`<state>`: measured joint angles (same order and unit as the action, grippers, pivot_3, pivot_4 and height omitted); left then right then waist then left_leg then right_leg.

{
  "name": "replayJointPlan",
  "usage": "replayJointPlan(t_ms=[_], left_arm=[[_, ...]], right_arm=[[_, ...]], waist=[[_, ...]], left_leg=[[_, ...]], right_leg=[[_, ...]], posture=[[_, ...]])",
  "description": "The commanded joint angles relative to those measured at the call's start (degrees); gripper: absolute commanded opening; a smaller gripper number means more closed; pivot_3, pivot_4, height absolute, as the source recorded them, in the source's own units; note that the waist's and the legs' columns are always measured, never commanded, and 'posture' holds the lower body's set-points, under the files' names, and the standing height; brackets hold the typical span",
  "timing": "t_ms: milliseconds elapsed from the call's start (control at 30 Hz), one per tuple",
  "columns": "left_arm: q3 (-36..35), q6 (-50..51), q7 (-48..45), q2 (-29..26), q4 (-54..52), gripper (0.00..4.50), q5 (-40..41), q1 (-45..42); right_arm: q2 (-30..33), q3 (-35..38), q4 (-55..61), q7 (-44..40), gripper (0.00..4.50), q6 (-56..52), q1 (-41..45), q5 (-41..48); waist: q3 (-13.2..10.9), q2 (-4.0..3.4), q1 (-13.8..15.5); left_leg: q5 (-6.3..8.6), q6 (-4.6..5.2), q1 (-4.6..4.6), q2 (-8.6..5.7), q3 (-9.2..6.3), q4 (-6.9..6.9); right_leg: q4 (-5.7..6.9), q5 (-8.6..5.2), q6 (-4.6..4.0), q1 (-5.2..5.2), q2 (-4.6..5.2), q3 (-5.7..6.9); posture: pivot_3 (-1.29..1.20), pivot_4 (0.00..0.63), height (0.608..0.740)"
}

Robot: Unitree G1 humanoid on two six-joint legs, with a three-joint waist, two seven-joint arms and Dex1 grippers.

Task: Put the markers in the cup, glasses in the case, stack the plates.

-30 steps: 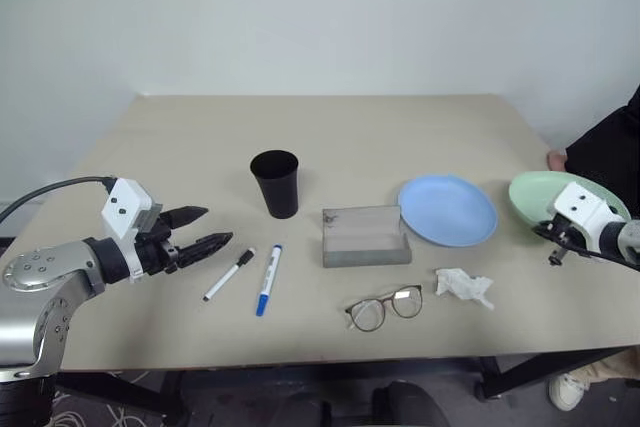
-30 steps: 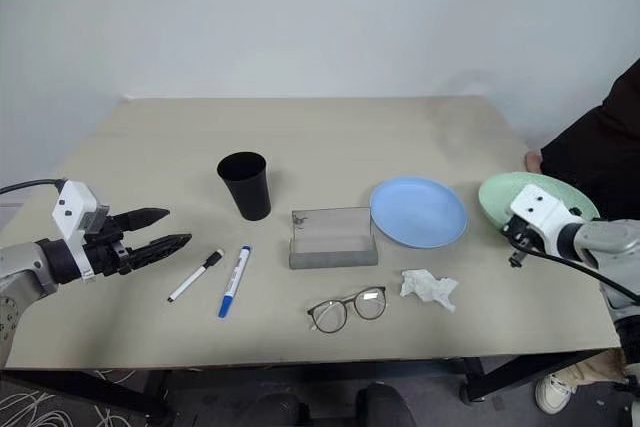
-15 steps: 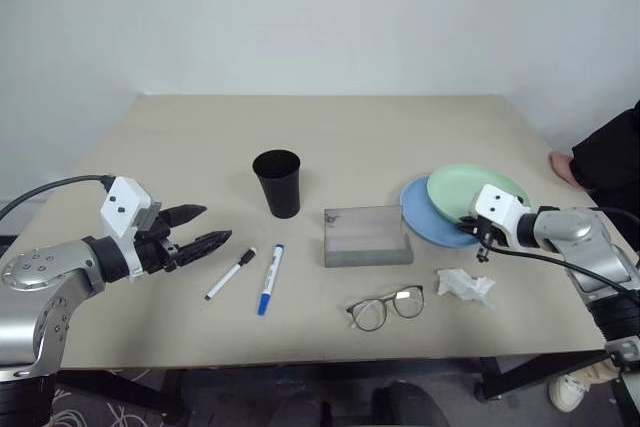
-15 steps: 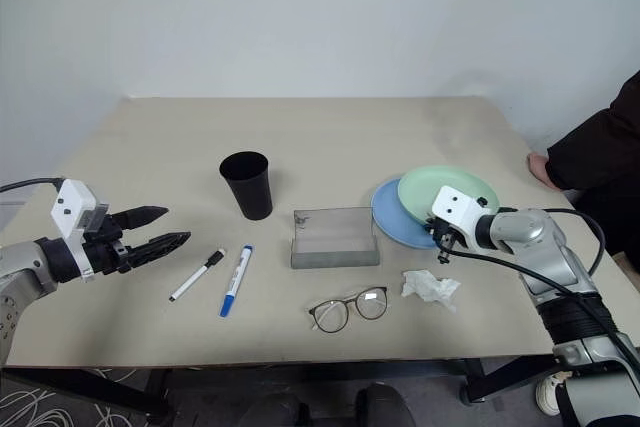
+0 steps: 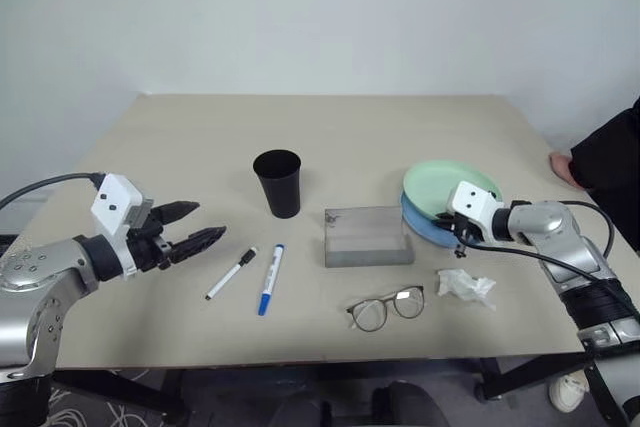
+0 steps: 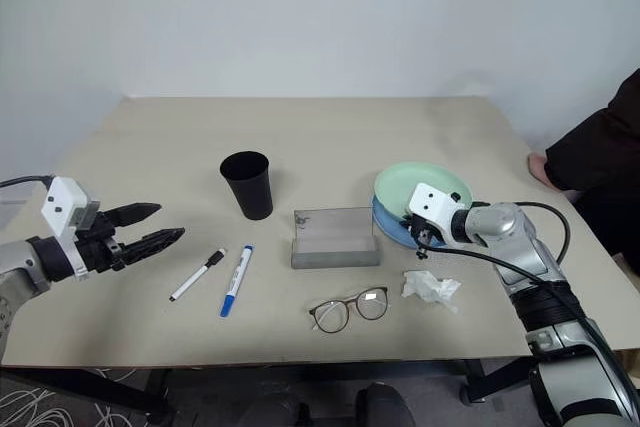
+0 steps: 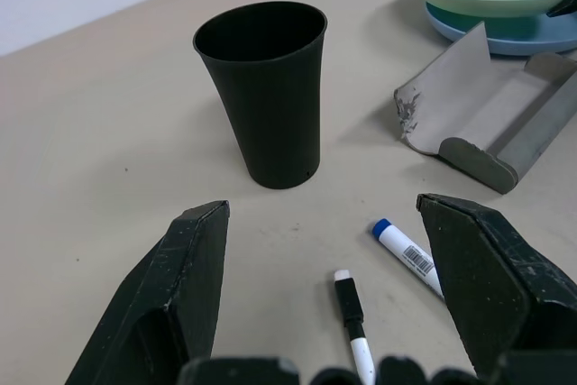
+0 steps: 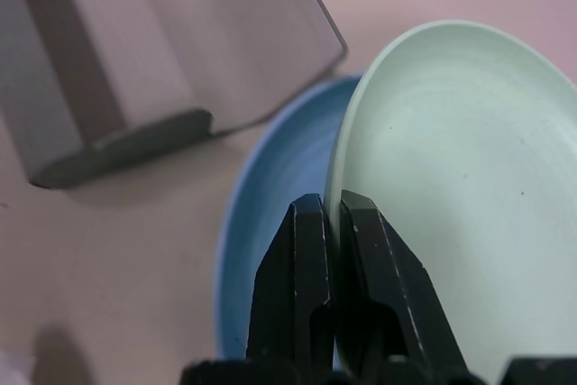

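Green plate (image 5: 452,187) pinched at its rim by right gripper (image 5: 461,238) over blue plate (image 5: 428,226) at centre right, left gripper (image 5: 205,229) partly open at left near markers (image 5: 230,273), cup (image 5: 278,183) at centre.

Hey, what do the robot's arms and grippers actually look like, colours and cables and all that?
Both arms are silver-grey metal with black joint sections. Each wrist carries a white boxy camera block, and a black cable loops along each arm. The left gripper and right gripper each have two black tapered fingers.

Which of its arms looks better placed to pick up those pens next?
The left. Its open left gripper hovers right beside the markers, while the right gripper is shut on the green plate over the blue plate.
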<state>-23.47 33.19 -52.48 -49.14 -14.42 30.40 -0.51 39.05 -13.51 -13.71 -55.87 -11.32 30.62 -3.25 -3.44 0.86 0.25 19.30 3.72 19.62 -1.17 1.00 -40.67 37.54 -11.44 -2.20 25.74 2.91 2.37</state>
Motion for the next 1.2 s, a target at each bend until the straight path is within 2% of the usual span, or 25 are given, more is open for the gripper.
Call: replayJointPlan(t_ms=[33, 900, 1033, 1200], left_arm=[[-2.04, -0.01, 0.06, -0.9, -2.27, 3.53, 1.26, -0.02], [-2.23, 1.14, -0.44, -1.31, -2.82, 3.53, 1.35, -0.01], [-2.45, 1.18, -0.82, -1.42, -3.2, 3.53, 1.3, 0.56], [-2.92, 1.24, -1.54, -2.17, -2.96, 3.53, 1.28, 0.93]], right_arm=[[1.08, 1.07, 3.66, -0.73, 0.02, -0.34, -0.45, 0.42], [1.92, 2.31, 4.46, -0.22, 0.02, -3.17, -2.01, 0.88], [2.31, 2.23, 4.8, -0.47, 1.07, -3.2, -2.74, 0.81], [3.38, 3.41, 4.59, -1.23, 2.78, -3.33, -2.49, 1.55]], waist=[[0.0, 0.01, 0.01], [0.02, 0.04, 0.01], [0.02, 0.04, 0.01], [0.02, 0.04, 0.01]], left_leg=[[0.0, 0.0, 0.0, 0.0, 0.0, 0.0], [-0.01, -0.02, -0.01, -0.02, 0.0, 0.0], [-0.01, -0.02, -0.01, -0.02, 0.0, 0.0], [-0.01, -0.02, -0.01, -0.02, 0.0, 0.0]], right_leg=[[0.0, 0.0, 0.0, 0.0, 0.0, 0.0], [0.02, -0.05, 0.09, -0.01, 0.01, 0.0], [0.02, -0.05, 0.09, -0.01, 0.01, 0.0], [0.02, -0.06, 0.11, -0.01, 0.01, 0.0]], posture=[[0.0, 0.0, 0.709], [0.0, 0.0, 0.709], [0.0, 0.0, 0.709], [0.0, 0.0, 0.709]])
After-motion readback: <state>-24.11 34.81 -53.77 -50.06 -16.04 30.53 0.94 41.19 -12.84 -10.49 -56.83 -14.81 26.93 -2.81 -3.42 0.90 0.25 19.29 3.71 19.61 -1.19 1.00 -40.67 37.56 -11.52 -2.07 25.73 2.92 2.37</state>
